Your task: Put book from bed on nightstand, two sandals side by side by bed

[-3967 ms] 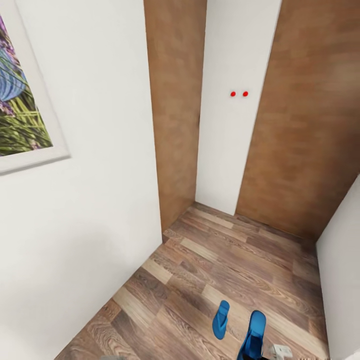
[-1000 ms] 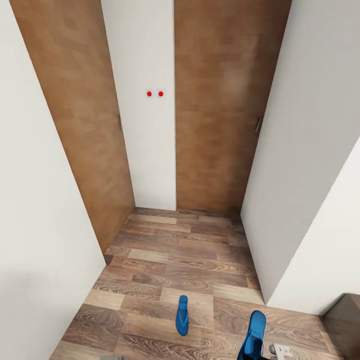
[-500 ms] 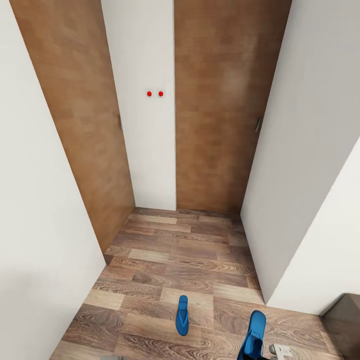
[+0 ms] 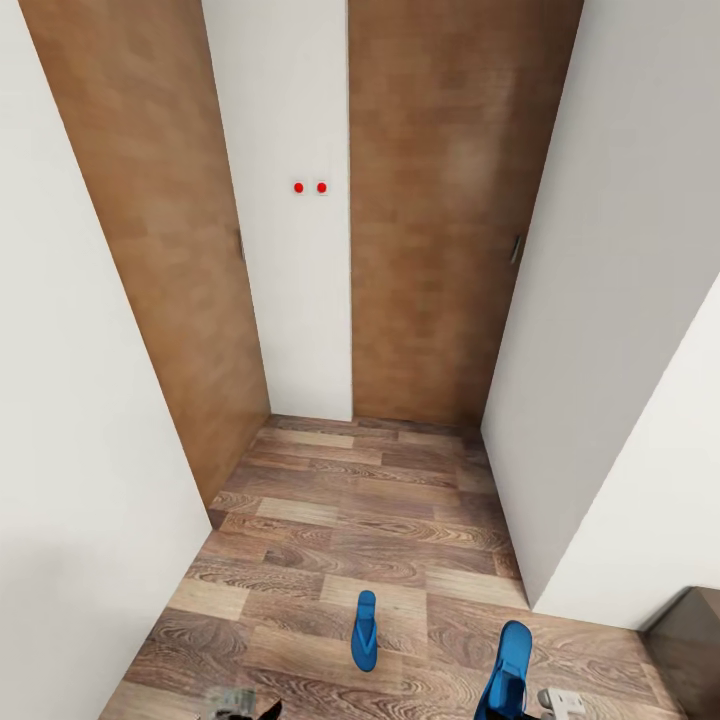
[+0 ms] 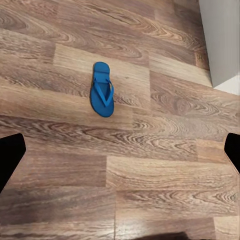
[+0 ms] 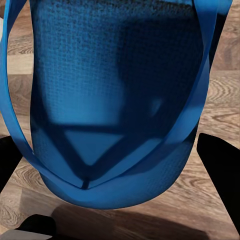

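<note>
Blue sandal (image 6: 115, 100) sits gripped in the right gripper (image 6: 120, 165); left gripper (image 5: 120, 150) hangs wide open, empty.

Grainy wood floor (image 4: 380, 520); textured rubbery sandal (image 6: 120, 100)

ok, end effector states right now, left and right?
Left end effector: open, empty, above the floor sandal.
Right end effector: shut on the other sandal.

One bright blue sandal (image 5: 102, 96) lying flat, straps up, on the wood-plank floor (image 5: 150, 175), ahead of the wide-apart left jaws and apart from them, second blue sandal (image 6: 117, 100) between the right jaws, strap side toward the wrist camera
</note>
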